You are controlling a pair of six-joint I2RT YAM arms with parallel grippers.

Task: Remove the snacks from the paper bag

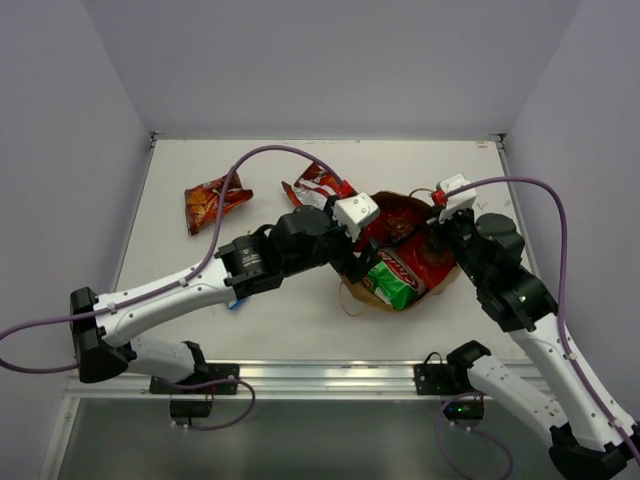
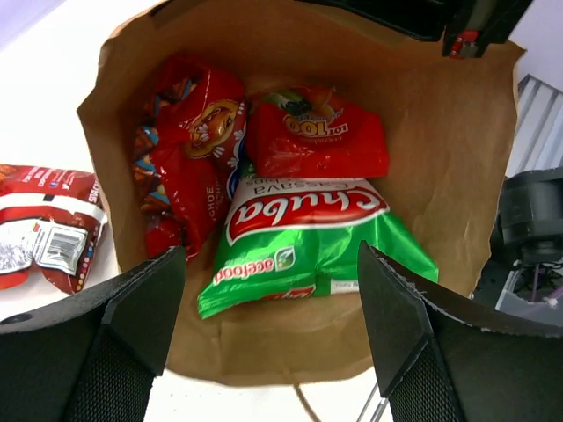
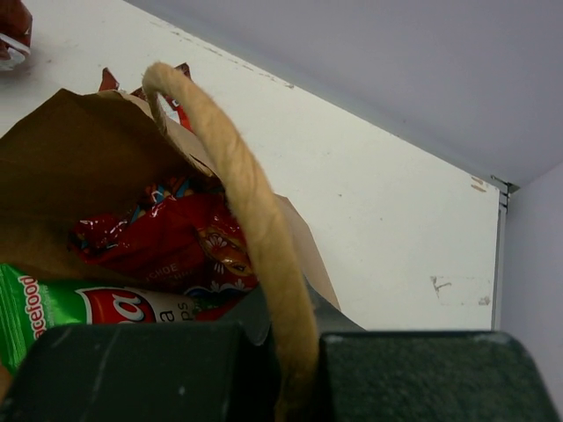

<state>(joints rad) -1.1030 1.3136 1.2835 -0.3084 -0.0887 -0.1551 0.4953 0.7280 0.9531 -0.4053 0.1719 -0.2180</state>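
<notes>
The brown paper bag (image 1: 398,202) stands upright, mouth open. Inside are a green-white chip bag (image 1: 393,280) and red packets (image 1: 420,258). In the left wrist view the bag (image 2: 457,176) holds the green-white bag (image 2: 308,233) and two red packets (image 2: 189,149) (image 2: 317,132). My left gripper (image 1: 357,263) is open and empty at the bag's mouth, its jaws (image 2: 273,303) wide on either side of the green-white bag's near end. My right gripper (image 1: 440,232) is shut on the bag's twisted paper handle (image 3: 255,237), its jaws (image 3: 299,374) pinching it and holding the bag (image 3: 70,167) open.
Two packets lie outside the bag: an orange-red chip bag (image 1: 212,201) at the far left and a red one (image 1: 318,185) behind the left wrist, also in the left wrist view (image 2: 44,224). A small blue thing (image 1: 233,303) peeks from under the left arm. The second handle (image 1: 346,300) lies on the table.
</notes>
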